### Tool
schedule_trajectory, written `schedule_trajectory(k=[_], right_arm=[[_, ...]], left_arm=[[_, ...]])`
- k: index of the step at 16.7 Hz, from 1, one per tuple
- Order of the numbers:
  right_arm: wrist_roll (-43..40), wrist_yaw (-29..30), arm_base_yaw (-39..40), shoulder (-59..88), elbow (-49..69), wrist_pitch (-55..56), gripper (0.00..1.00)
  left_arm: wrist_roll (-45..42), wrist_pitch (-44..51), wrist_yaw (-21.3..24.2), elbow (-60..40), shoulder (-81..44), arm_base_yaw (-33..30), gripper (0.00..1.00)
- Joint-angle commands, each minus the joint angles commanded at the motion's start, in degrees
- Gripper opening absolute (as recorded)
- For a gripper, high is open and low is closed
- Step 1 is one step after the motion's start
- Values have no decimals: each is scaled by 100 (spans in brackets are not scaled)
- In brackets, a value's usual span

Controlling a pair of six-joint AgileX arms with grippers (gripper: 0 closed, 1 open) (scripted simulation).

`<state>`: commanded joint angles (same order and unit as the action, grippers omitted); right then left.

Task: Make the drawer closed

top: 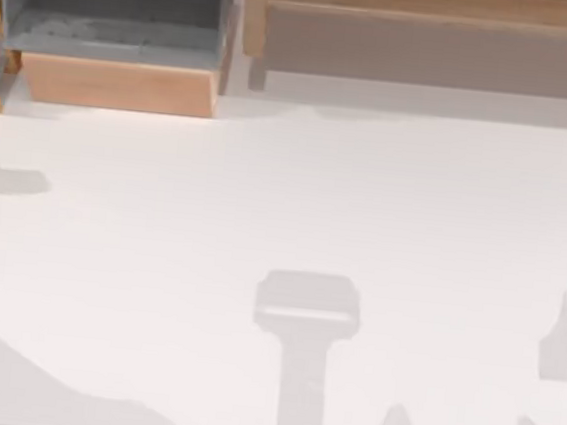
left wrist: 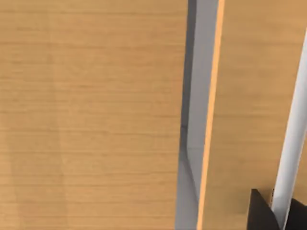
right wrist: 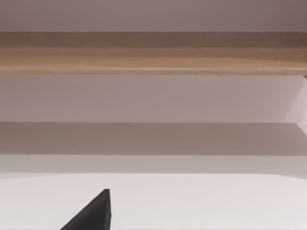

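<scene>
My box-shaped drawer with tan wooden front and grey inside [top: 115, 84] stands pulled out, closing undone; jaws' state I cannot tell

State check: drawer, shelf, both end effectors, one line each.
Box-shaped drawer with tan wooden front panel and grey interior: pulled out, open, nothing visible inside.
Long wide wooden shelf with grey-brown recess: fixed at the table's back edge, recess looks bare.
Left end effector: dark tip close to a wooden panel; open or shut unclear.
Right end effector: dark tip above the white table, facing the shelf; unclear.
</scene>
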<state>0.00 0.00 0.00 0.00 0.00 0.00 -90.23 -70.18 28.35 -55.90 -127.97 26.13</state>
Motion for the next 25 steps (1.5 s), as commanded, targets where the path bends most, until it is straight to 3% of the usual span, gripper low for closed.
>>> schedule_trajectory(k=[4,13,18,25], right_arm=[[0,0,0,0,0,0,100],[0,0,0,0,0,0,100],[0,0,0,0,0,0,100],[0,0,0,0,0,0,100]], left_arm=[[-2,39,-12,-60,-23,17,0],[25,825,-359,-1528,-704,-347,0],[25,858,-373,-1587,-730,-361,0],[25,858,-373,-1587,-730,-361,53]])
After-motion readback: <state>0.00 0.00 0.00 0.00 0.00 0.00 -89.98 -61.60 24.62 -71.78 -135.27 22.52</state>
